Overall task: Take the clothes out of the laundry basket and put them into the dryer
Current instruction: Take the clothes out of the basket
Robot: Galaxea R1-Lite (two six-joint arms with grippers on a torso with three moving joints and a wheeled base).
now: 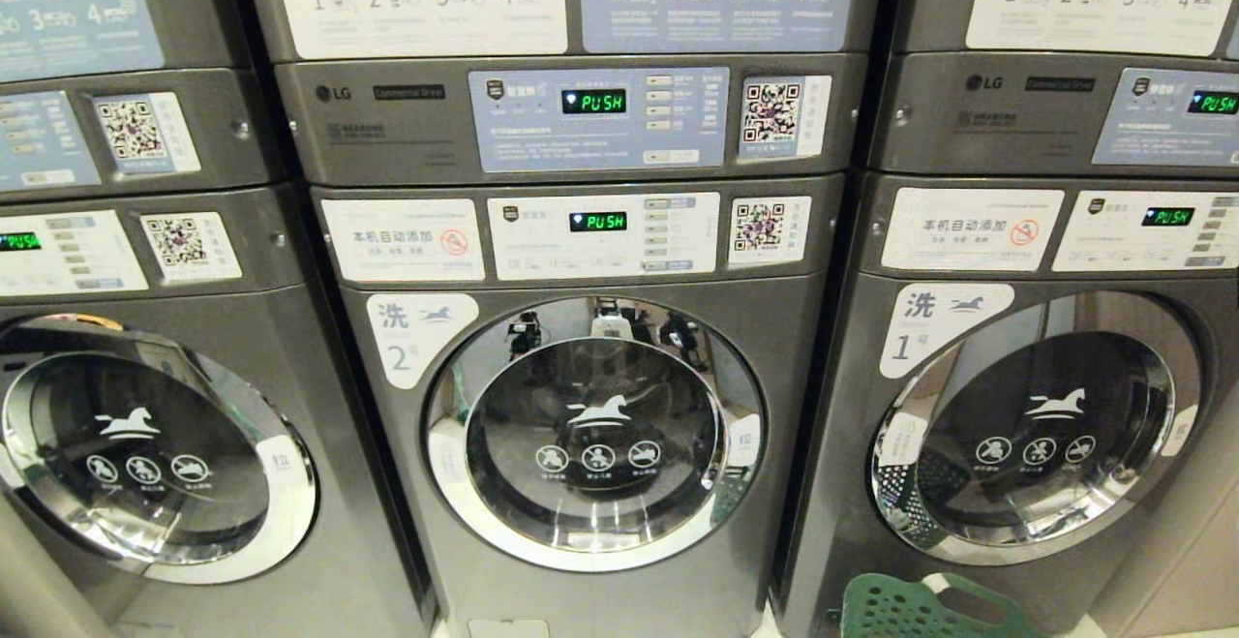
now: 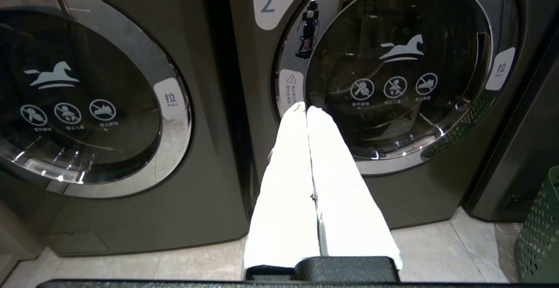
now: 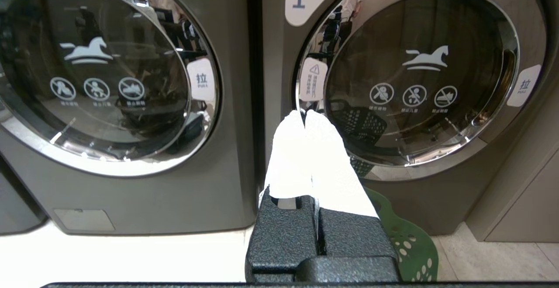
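— Three grey steel front-loader machines [image 1: 595, 406] face us, doors shut. Where's the green perforated plastic laundry basket [image 1: 920, 609]?
— Cut off on the floor below washer 1; contents hidden.
— Pincers?
— Left pincer [image 2: 307, 109] and right pincer [image 3: 304, 114] both closed, empty.

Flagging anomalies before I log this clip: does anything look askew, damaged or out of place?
Nothing stands out. All three machine doors, including number 2, are closed and intact. The green laundry basket stands on the floor before machine 1.
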